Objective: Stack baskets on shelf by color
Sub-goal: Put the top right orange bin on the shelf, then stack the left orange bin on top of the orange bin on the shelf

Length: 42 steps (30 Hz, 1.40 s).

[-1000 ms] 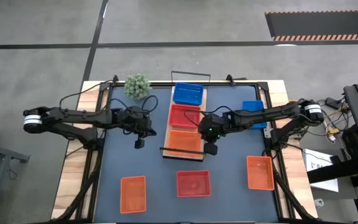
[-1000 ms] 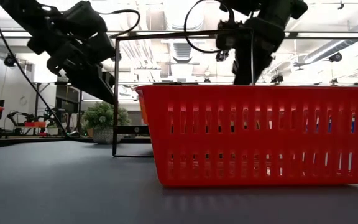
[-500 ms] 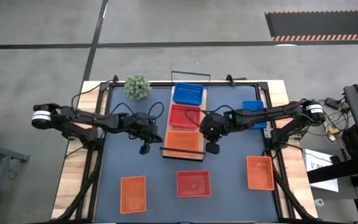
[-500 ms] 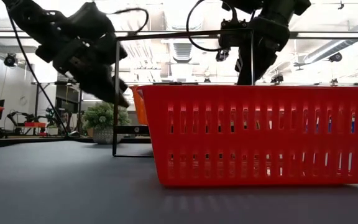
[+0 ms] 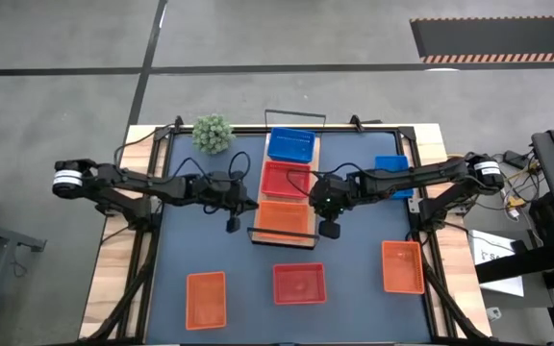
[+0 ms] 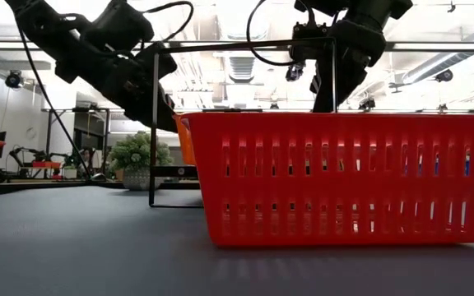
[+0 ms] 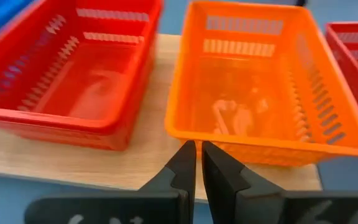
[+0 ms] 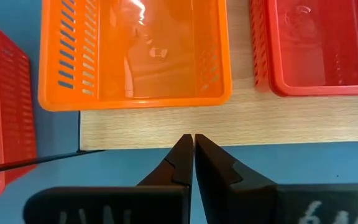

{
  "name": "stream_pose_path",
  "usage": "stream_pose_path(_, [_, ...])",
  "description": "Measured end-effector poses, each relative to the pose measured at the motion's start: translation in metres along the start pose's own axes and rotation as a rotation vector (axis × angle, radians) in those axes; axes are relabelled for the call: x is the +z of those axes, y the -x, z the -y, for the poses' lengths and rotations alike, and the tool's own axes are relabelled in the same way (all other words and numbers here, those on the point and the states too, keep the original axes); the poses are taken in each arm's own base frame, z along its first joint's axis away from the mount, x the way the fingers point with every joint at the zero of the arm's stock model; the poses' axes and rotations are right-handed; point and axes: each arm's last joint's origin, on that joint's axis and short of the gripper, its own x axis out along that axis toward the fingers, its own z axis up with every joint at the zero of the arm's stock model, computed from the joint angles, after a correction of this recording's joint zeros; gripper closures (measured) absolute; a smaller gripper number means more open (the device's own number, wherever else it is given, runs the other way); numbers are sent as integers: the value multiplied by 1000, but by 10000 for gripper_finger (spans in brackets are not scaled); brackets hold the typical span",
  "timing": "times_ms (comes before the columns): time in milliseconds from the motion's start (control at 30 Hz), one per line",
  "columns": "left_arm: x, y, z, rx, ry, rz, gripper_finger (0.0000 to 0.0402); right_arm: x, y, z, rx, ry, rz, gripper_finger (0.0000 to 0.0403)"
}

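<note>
Left pincer closed, empty, has moved beside our orange basket | right pincer closed, unmoved | three baskets shelved.

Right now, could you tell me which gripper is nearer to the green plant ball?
Left. The left gripper is beside the shelf's left edge, on the same side as the plant ball; the right gripper is across the shelf, farther away.
</note>
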Motion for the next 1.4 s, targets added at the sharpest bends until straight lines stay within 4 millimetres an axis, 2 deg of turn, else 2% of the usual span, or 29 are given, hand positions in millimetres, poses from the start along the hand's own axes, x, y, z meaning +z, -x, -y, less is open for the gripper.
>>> stream_pose_path(200, [1, 8, 0, 15, 49, -10, 392, -4, 7, -1, -19, 2, -25, 394])
stream_pose_path(333, [3, 24, 6, -4, 170, -55, 392, -12, 24, -4, -150, 33, -31, 394])
stream_pose_path(500, [18, 58, 29, -71, 301, -65, 392, -16, 55, -7, -209, 44, 97, 394])
stream_pose_path(700, [25, 93, 65, -97, 469, -154, 392, -24, 73, -10, -295, 105, 333, 394])
stream_pose_path(867, [26, 105, 104, -205, 613, -286, 392, -25, 77, -9, -306, 163, 510, 394])
stream_pose_path(1033, [40, 106, 155, -315, 645, -397, 392, -25, 79, -9, -314, 192, 593, 394])
stream_pose_path(1233, [49, 110, 220, -320, 445, -651, 400, -25, 78, -9, -318, 209, 594, 394])
stream_pose_path(1400, [46, 95, 258, -253, 351, -793, 400, -25, 78, -9, -318, 207, 594, 394])
